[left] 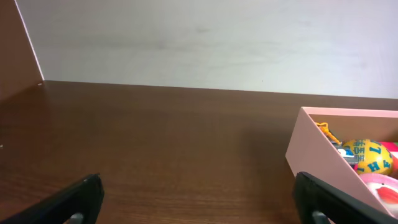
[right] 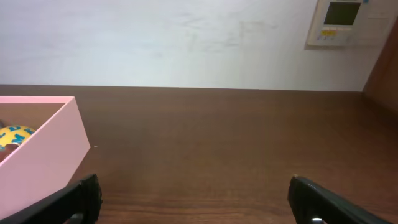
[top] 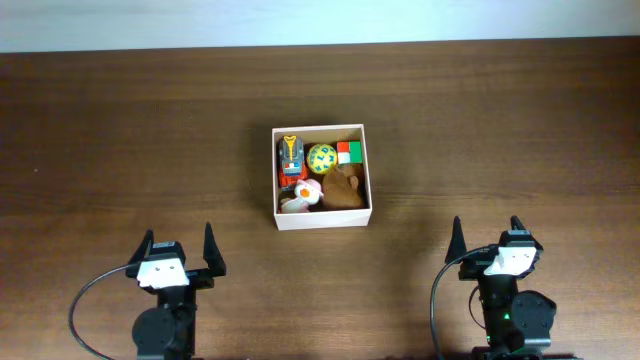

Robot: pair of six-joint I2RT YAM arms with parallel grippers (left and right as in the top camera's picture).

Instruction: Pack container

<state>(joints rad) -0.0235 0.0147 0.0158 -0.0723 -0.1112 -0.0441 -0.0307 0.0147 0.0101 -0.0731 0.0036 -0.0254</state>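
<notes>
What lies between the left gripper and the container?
Nothing: only bare table lies between the left gripper and the container, as the overhead view shows.

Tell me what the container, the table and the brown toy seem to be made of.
Container: probably thin cardboard, matte; pink outer walls, tan inside.
Table: wood or wood-look laminate, dark brown with streaky grain, slight sheen.
Brown toy: likely plush fabric; soft, lumpy outline, no shine, too small to be sure.

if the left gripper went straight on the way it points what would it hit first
Probably nothing: the left gripper faces bare table; the container sits off to its right.
</notes>
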